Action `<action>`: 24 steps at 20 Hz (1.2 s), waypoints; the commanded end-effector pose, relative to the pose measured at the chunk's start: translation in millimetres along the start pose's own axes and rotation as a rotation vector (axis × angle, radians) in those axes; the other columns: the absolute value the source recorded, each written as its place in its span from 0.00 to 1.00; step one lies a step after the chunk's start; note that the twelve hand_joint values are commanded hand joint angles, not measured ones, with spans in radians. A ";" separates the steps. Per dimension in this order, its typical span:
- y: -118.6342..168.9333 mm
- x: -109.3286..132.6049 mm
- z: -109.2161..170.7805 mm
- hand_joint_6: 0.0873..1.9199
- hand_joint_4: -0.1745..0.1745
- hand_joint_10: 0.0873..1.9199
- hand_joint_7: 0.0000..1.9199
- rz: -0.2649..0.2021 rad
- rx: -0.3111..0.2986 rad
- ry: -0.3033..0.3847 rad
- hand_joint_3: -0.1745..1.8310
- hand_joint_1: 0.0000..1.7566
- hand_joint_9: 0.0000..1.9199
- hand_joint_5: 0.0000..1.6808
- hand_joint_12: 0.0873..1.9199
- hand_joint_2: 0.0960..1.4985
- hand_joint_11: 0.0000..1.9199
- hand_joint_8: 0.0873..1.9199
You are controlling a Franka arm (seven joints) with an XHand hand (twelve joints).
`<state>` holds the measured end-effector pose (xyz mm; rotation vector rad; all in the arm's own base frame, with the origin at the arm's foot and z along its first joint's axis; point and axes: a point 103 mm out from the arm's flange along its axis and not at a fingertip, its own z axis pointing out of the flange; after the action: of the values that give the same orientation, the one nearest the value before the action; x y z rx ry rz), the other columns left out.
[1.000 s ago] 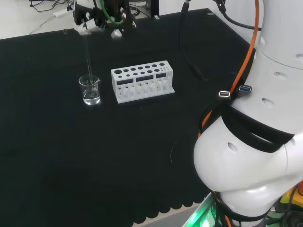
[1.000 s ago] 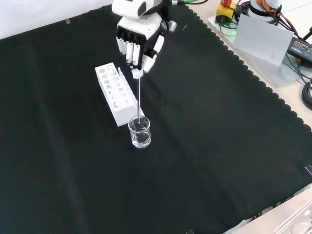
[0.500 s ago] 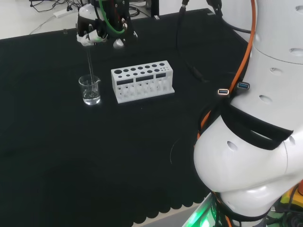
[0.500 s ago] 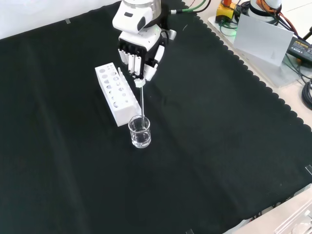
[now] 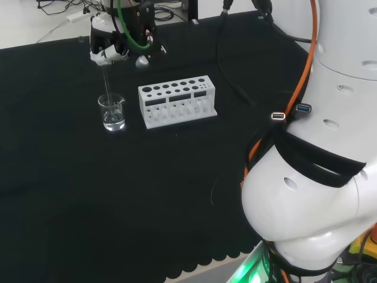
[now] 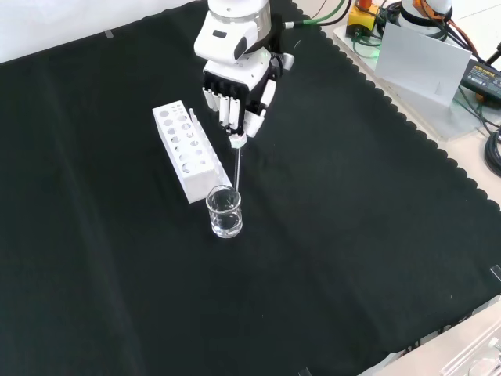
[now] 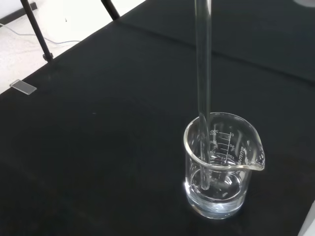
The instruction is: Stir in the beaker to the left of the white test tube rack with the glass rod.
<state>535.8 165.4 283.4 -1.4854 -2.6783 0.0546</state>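
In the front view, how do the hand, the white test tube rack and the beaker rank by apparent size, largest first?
1. White test tube rack and hand: they look alike in extent, and the hand sits higher, so I do not rank them.
2. Beaker: plainly the smallest.

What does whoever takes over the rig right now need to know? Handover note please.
Hand: shut on the glass rod, pinching its top end between fingers and thumb.
Glass rod: near upright, lower end inside the beaker, close to the bottom in the wrist view.
Beaker: stands on the black cloth at the end of the white test tube rack; it looks to hold a little clear liquid.
Done: rod picked up and placed in the beaker.
Left: stirring; how much is done cannot be told from this moment. Then lift the rod out.
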 end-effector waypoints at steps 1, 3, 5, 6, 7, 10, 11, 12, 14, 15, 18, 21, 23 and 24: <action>15.0 5.5 4.7 0.04 0.00 0.32 0.62 -0.009 0.011 0.009 0.00 0.75 0.86 0.78 0.33 0.72 0.83 0.49; 21.6 4.5 7.0 0.04 0.00 0.32 0.62 -0.014 0.015 0.006 0.00 0.75 0.86 0.78 0.33 0.72 0.83 0.49; 27.6 1.3 8.7 0.04 0.00 0.32 0.62 -0.013 0.018 0.003 0.00 0.75 0.86 0.78 0.33 0.72 0.83 0.49; 30.1 -1.0 9.2 0.04 0.00 0.32 0.62 -0.013 0.017 0.003 0.00 0.75 0.86 0.78 0.33 0.72 0.83 0.49; 32.3 -4.2 9.2 0.04 0.00 0.32 0.62 -0.010 0.017 0.004 0.00 0.75 0.86 0.78 0.33 0.72 0.83 0.49; 35.2 -16.9 8.4 0.04 0.00 0.32 0.62 0.000 0.020 0.004 0.00 0.75 0.86 0.78 0.33 0.72 0.83 0.49; 34.8 -21.8 7.8 0.04 0.00 0.32 0.62 0.007 0.019 0.004 0.00 0.75 0.86 0.78 0.33 0.72 0.83 0.49; 33.9 -26.3 7.3 0.04 0.00 0.32 0.62 0.015 0.018 0.003 0.00 0.75 0.86 0.78 0.33 0.72 0.83 0.49; 30.7 -36.7 7.7 0.04 0.00 0.32 0.62 0.030 0.015 0.011 0.00 0.75 0.86 0.78 0.33 0.72 0.83 0.49; 29.5 -38.9 7.9 0.04 0.00 0.32 0.62 0.037 0.013 0.011 0.00 0.75 0.86 0.78 0.33 0.72 0.83 0.49; 19.6 -47.8 0.9 0.04 0.00 0.32 0.62 0.059 0.019 0.004 0.00 0.75 0.86 0.78 0.33 0.72 0.83 0.48; 15.0 -56.8 7.7 0.04 0.00 0.32 0.62 0.062 0.027 0.017 0.00 0.75 0.86 0.78 0.33 0.72 0.84 0.48; 10.4 -53.2 8.7 0.04 0.00 0.32 0.62 0.050 0.018 0.019 0.00 0.75 0.86 0.78 0.33 0.72 0.84 0.48; 10.9 -48.9 10.3 0.04 0.00 0.32 0.62 0.050 0.021 0.011 0.00 0.75 0.86 0.78 0.33 0.72 0.84 0.48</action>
<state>578.2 137.6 278.1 -1.5482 -2.6288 0.0726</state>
